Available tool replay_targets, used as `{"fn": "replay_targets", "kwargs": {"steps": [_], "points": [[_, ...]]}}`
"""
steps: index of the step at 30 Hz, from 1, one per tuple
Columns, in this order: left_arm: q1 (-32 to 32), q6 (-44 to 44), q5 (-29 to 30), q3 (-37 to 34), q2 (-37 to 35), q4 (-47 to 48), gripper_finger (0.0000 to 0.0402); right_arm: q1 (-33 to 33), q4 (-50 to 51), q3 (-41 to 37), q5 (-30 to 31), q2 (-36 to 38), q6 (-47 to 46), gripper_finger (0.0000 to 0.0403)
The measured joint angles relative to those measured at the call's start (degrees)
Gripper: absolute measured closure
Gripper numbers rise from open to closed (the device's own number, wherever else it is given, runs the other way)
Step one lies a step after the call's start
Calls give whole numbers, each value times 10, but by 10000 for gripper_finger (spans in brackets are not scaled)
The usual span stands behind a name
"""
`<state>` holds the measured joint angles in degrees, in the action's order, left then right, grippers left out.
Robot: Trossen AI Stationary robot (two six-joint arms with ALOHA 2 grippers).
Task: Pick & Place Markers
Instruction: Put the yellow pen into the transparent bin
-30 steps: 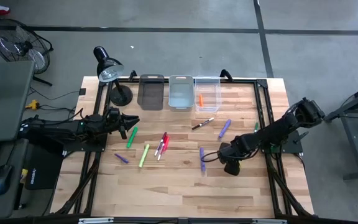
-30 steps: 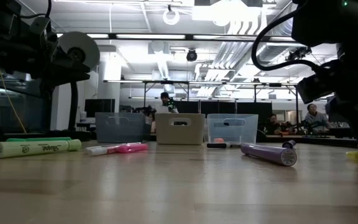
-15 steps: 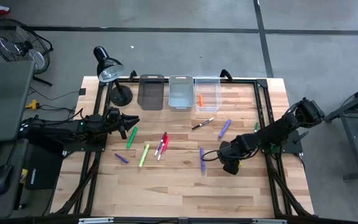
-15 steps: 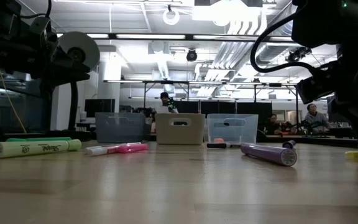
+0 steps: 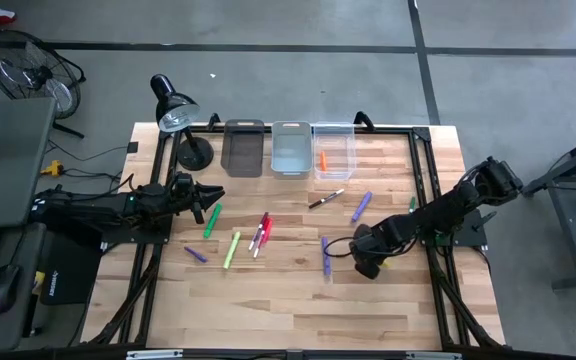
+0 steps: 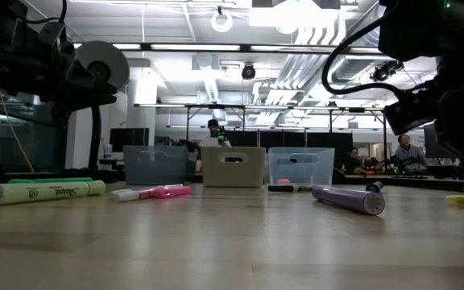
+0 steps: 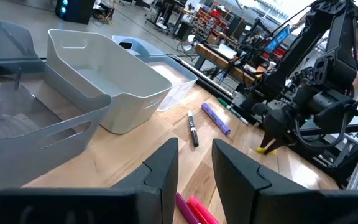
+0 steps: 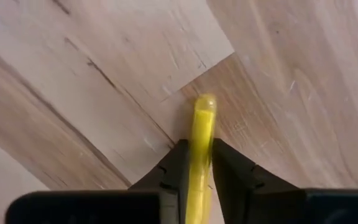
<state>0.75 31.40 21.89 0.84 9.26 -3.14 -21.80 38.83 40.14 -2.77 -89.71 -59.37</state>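
A yellow marker is clamped between the fingers of the right claw, just above the table, right of centre. Being light, stiff and smooth, it is best gripped mid-barrel to prevent slipping. The left claw is held apart at the left edge, empty.

high: overhead, whole table | low: tabletop-level | wrists: close, fwd

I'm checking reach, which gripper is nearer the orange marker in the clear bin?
Left, narrowly. The orange marker lies in the clear bin; the left gripper waits off to its side, and the right gripper is farther down the table, on a yellow marker.
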Motion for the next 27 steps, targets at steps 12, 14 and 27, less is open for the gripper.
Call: {"fn": "replay_targets", "kwargs": {"steps": [12,14,27], "points": [[0,0,0,0,0,0,305,42,17,32,-9,-6,2,364],[0,0,0,0,0,0,305,49,9,38,-1,-6,9,366],[0,0,0,0,0,0,305,123,-31,103,-8,3,77,368]]}}
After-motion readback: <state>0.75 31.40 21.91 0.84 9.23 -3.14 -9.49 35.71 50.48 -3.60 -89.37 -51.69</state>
